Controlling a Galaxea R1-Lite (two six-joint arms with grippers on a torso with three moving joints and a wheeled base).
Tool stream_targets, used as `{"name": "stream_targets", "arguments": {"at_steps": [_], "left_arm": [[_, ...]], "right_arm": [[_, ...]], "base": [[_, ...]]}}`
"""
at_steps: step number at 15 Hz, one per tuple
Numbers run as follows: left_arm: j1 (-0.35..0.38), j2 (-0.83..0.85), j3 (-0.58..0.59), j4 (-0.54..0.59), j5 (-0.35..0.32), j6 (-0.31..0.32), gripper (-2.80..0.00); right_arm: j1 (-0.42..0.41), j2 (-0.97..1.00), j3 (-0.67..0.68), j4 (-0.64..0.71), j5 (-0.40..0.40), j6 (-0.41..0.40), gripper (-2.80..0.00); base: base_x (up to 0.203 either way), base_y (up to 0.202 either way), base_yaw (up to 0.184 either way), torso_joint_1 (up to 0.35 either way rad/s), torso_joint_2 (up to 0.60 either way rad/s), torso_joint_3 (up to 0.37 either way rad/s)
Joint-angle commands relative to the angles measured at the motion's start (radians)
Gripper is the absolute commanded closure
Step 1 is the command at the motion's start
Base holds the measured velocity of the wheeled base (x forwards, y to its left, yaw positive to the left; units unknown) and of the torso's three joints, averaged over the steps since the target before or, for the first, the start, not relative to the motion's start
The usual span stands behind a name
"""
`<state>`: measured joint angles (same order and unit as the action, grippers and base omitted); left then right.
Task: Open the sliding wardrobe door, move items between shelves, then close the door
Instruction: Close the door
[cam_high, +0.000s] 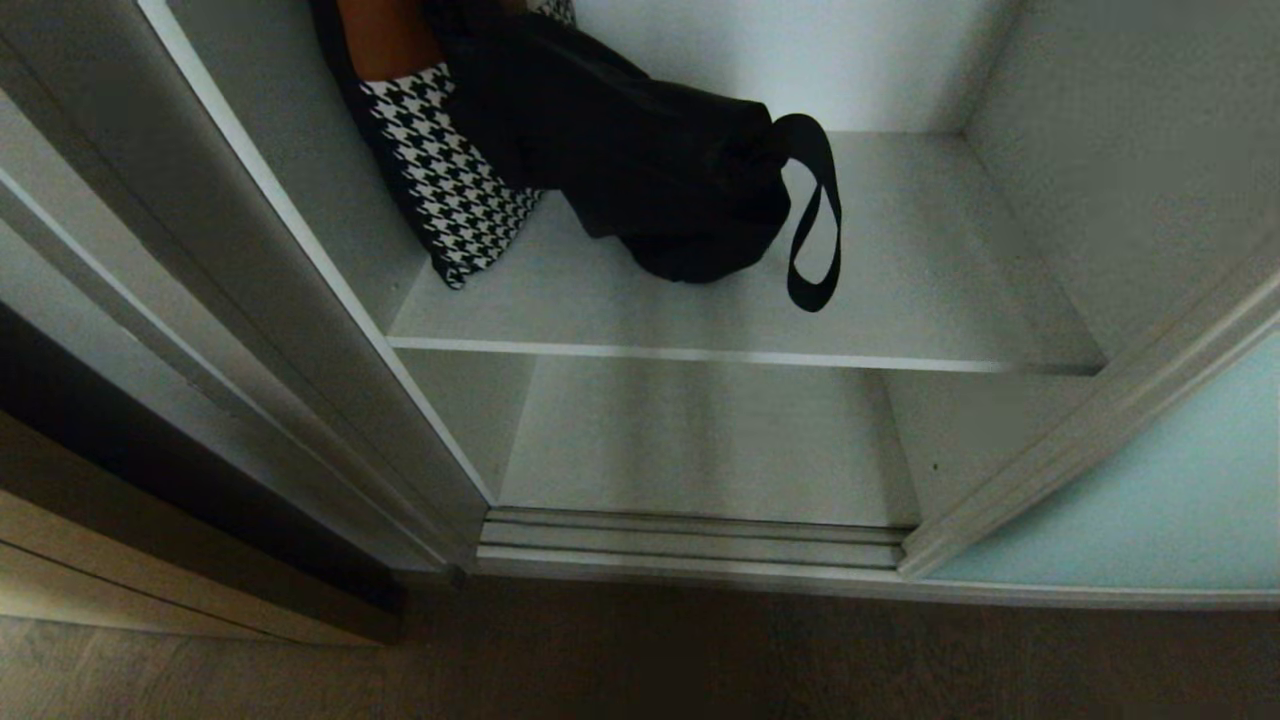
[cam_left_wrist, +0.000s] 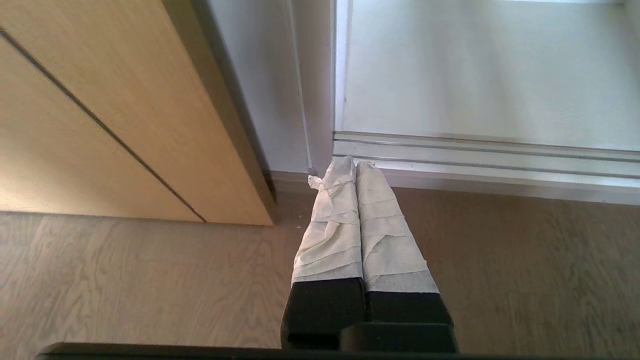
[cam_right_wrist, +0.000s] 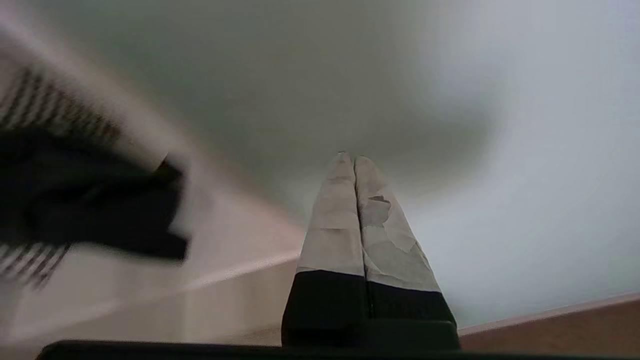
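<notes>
a soft black bag (cam_high: 640, 150) with a hanging strap loop (cam_high: 815, 215) is seen slumped on the upper shelf (cam_high: 930, 290), leaning against a houndstooth piece (cam_high: 445, 180) propped at the left wall. the shelf's right half and the lower shelf (cam_high: 700, 440) are left bare. the pale teal door (cam_high: 1150, 490) is slid to the right. the left gripper (cam_left_wrist: 356, 165) is held closed above the wooden floor (cam_left_wrist: 125, 280); the right gripper (cam_right_wrist: 352, 159) is closed, empty, in front of the teal door.

The left gripper (cam_left_wrist: 356, 165) hangs over the floor (cam_left_wrist: 150, 280), just before the door track (cam_left_wrist: 480, 155), the wooden panel (cam_left_wrist: 100, 110) to its left. Beyond the track, on the upper shelf (cam_high: 900, 300), the black bag (cam_high: 640, 160) lies against the houndstooth piece (cam_high: 450, 190); the sliding door (cam_high: 1150, 500) stands right.
</notes>
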<state>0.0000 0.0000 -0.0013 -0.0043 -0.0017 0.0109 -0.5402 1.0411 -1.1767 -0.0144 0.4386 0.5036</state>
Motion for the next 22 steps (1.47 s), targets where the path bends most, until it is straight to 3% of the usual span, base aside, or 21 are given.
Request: {"name": "stream_targets", "arguments": {"at_steps": [1,2,6,10,17,22], "left_arm": [[0.000,0.002,0.000,0.000,0.000,0.000,0.00],[0.000,0.001,0.000,0.000,0.000,0.000,0.00],[0.000,0.002,0.000,0.000,0.000,0.000,0.00],[0.000,0.002,0.000,0.000,0.000,0.000,0.00],[0.000,0.002,0.001,0.000,0.000,0.001,0.00],[0.000,0.002,0.000,0.000,0.000,0.001,0.00]], "right_arm": [[0.002,-0.088,0.010,0.071,0.036,0.004,0.00],[0.003,-0.107,0.011,0.109,0.078,0.005,0.00],[0.003,-0.083,0.005,0.110,0.094,0.010,0.00],[0.005,-0.073,0.000,0.102,0.152,0.073,0.00],[0.009,-0.020,0.017,0.047,0.153,0.073,0.00],[0.095,-0.010,0.011,0.045,0.167,0.069,0.00]], "base": [[0.000,0.000,0.000,0.000,0.00,0.000],[0.000,0.000,0.000,0.000,0.00,0.000],[0.000,0.000,0.000,0.000,0.00,0.000],[0.000,0.000,0.000,0.000,0.00,0.000],[0.000,0.000,0.000,0.000,0.00,0.000],[0.000,0.000,0.000,0.000,0.00,0.000]]}}
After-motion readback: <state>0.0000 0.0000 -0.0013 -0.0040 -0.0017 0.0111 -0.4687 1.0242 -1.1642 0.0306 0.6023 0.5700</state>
